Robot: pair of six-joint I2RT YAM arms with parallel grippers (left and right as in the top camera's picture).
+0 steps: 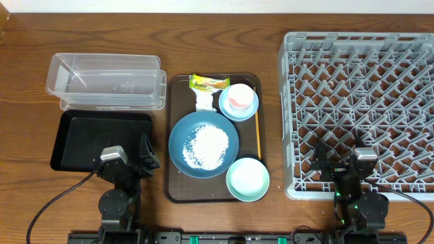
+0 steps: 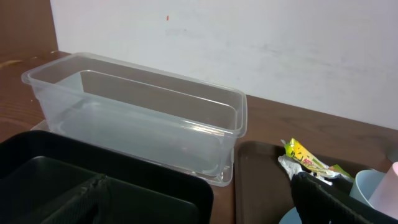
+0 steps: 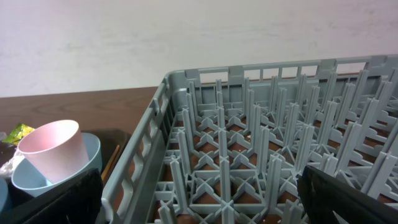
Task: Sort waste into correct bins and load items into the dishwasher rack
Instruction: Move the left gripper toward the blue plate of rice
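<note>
Overhead, the brown rectangular serving tray [image 1: 178, 184] carries a large dark-blue plate [image 1: 179, 146] of loose white grains [image 1: 207, 144], a pink cup [image 1: 239, 98] in a light-blue dish [image 1: 226, 108], a mint-white bowl [image 1: 247, 179], a yellow-green wrapper [image 1: 207, 83] and a white tissue [image 1: 205, 102]. A clear plastic tub [image 1: 105, 81] and a black tray [image 1: 85, 139] lie left of it, a grey lattice rack [image 1: 359, 81] right. The left gripper [image 1: 130, 163] and right gripper [image 1: 342, 164] gape wide, empty.

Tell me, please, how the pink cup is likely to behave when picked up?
The pink cup looks small and thin-walled, so probably light. Its smooth tapered sides may slip. Standing upright in the dish, it could tip if nudged.
</note>
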